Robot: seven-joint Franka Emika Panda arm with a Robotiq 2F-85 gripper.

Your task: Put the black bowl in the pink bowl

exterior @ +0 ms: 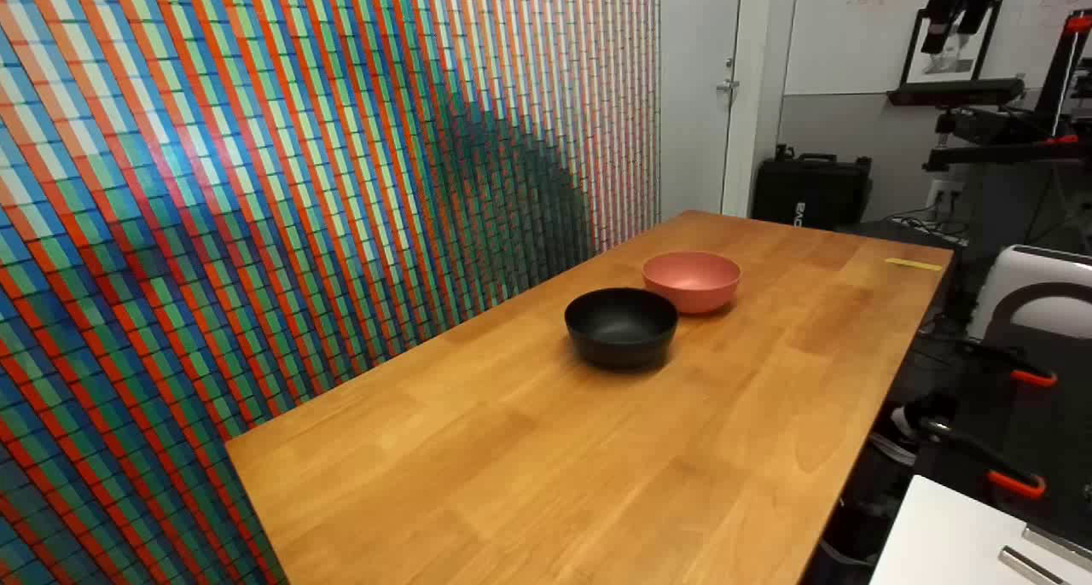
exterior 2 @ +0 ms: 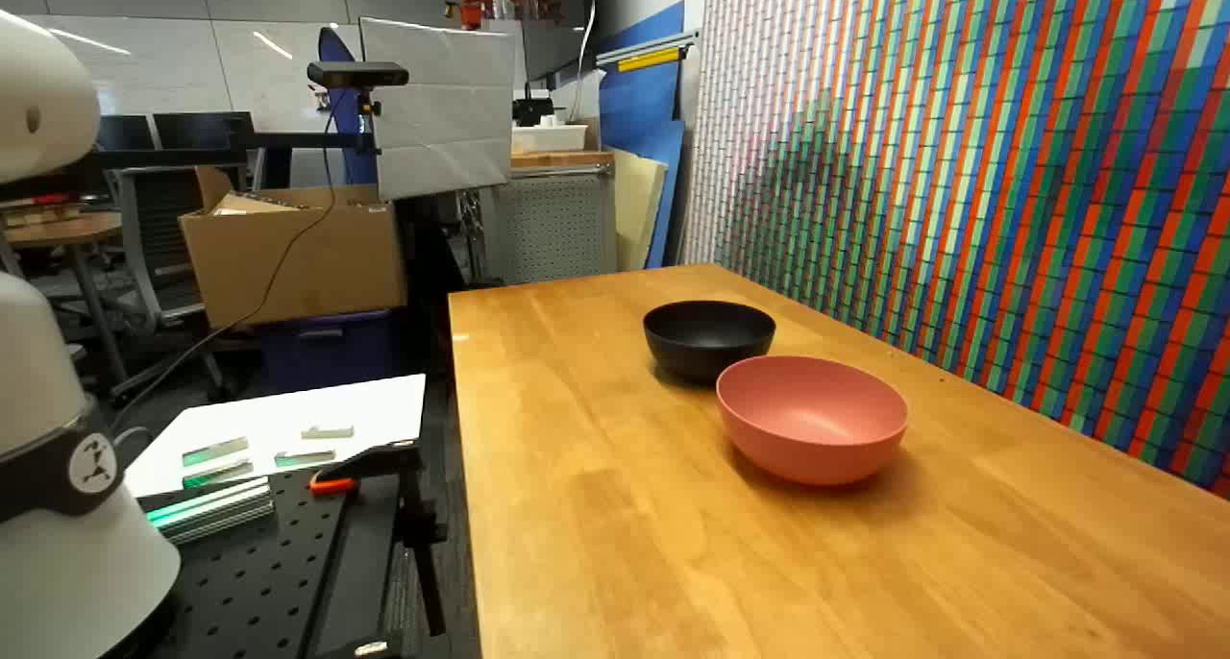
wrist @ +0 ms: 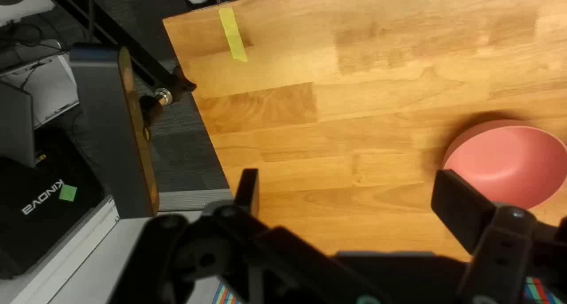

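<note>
Holds black two-fingered hand (wrist: 347, 189) spread, empty, likely for gripping round black plastic-looking bowl (exterior: 621, 331), upright beside round salmon-pink plastic-looking bowl (exterior 2: 812, 421), perhaps easing transfer.

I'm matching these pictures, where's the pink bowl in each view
In an exterior view: pink bowl, right of center, behind the black bowl.
In an exterior view: pink bowl, right of center, in front of the black bowl.
Wrist view: pink bowl, at the right edge, around mid-height.
Shared landmark: the wooden table.

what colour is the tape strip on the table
Yellow; the tape strip shows best in the wrist view.
</note>
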